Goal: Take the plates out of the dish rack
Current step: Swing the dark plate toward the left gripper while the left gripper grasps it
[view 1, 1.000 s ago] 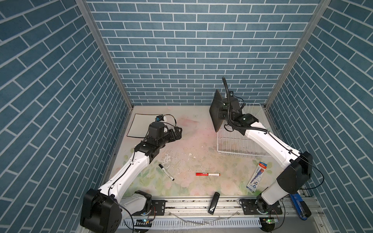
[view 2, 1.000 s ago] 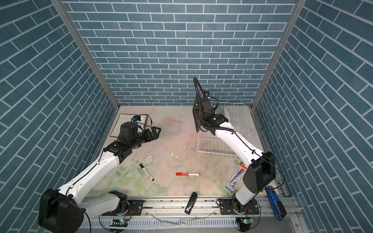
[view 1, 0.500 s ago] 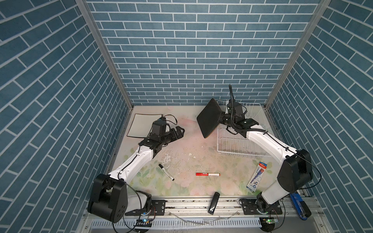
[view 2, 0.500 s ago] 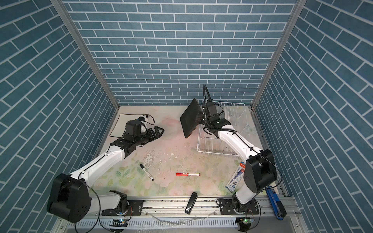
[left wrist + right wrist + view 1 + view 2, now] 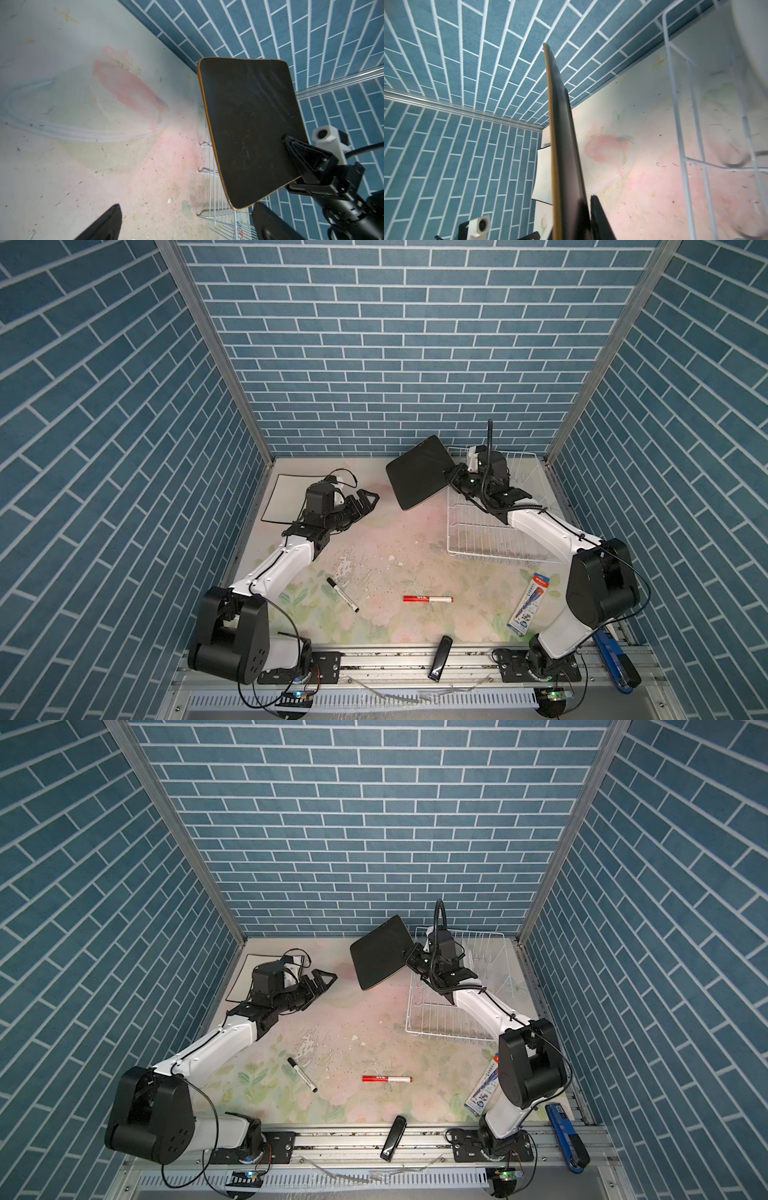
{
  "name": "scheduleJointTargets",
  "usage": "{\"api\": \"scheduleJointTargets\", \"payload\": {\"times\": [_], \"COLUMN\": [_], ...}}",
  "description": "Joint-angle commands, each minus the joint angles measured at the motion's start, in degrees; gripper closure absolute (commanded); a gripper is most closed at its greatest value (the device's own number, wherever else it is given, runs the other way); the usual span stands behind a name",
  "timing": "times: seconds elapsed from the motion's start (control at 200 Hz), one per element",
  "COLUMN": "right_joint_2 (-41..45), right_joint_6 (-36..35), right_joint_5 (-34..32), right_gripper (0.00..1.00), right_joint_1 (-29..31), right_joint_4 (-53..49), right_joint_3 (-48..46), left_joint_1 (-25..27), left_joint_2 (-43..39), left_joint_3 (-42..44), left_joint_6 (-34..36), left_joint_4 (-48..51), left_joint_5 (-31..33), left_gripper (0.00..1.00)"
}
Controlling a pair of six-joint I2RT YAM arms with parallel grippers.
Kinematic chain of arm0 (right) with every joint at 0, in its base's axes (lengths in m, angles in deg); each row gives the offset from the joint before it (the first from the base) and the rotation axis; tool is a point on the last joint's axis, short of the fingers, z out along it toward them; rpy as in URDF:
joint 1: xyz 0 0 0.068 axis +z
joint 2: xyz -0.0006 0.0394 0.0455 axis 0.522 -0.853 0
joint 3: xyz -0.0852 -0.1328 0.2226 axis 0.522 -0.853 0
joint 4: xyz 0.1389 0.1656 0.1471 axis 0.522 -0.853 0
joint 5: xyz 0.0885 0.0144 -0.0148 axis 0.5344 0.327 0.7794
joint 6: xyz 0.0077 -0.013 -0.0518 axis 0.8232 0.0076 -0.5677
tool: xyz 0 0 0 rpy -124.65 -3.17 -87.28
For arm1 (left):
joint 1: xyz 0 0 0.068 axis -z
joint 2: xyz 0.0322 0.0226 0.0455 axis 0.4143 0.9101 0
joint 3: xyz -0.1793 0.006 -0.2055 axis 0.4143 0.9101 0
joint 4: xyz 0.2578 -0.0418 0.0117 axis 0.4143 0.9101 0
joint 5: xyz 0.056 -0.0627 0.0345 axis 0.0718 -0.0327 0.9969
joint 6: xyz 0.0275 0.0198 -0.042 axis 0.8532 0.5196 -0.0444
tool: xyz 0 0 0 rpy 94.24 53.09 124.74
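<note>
Nearer than the rack (image 5: pixel 498 558) lay a red marker (image 5: pixel 428 598). Well left of the rack the left gripper (image 5: pixel 368 501) hung wide open and empty; farther left a white plate (image 5: pixel 286 497) lay flat. Just left of the rack's far end the right gripper (image 5: pixel 449 473) pinched the tilted black plate (image 5: pixel 417 477) by its edge.

**Middle open, far side crowded**

Bare table (image 5: pixel 395 539) between the two arms, free from the left gripper (image 5: pixel 370 502) across to the rack (image 5: pixel 490 531). Barred over the far middle by the black plate (image 5: pixel 419 477), tilted in the air, pinched at one edge by the right gripper (image 5: pixel 451 472), just beside the rack's left side. Far left corner taken by a white plate (image 5: pixel 286 499) lying flat. Toward the front, only low clutter: a black marker (image 5: pixel 341 594), a red marker (image 5: pixel 428 598), and a pen packet (image 5: pixel 530 605) near the right arm's base.
</note>
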Motion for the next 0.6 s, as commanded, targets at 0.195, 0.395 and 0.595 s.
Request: {"api": "scheduleJointTargets", "payload": {"times": [0.195, 0.395, 0.595], "right_joint_2": [1.4, 2.6, 1.9], "right_joint_6": [13.4, 13.7, 15.8], "right_joint_5": [11.3, 13.3, 14.0], "right_gripper": [1.0, 1.0, 1.0], "right_joint_1": [0.6, 2.9, 3.7], "right_joint_4": [19.8, 20.7, 25.3], "right_joint_3": [-2.4, -3.0, -4.2], "left_joint_1": [-1.7, -1.7, -1.7], "left_joint_2": [3.1, 4.0, 5.1], "left_joint_3": [2.1, 2.9, 4.5], "left_joint_6": [-7.8, -8.8, -12.4], "left_joint_4": [-16.1, -20.6, -27.4], "left_joint_5": [-7.0, -8.4, -9.5], "left_gripper": [0.02, 0.07, 0.17]}}
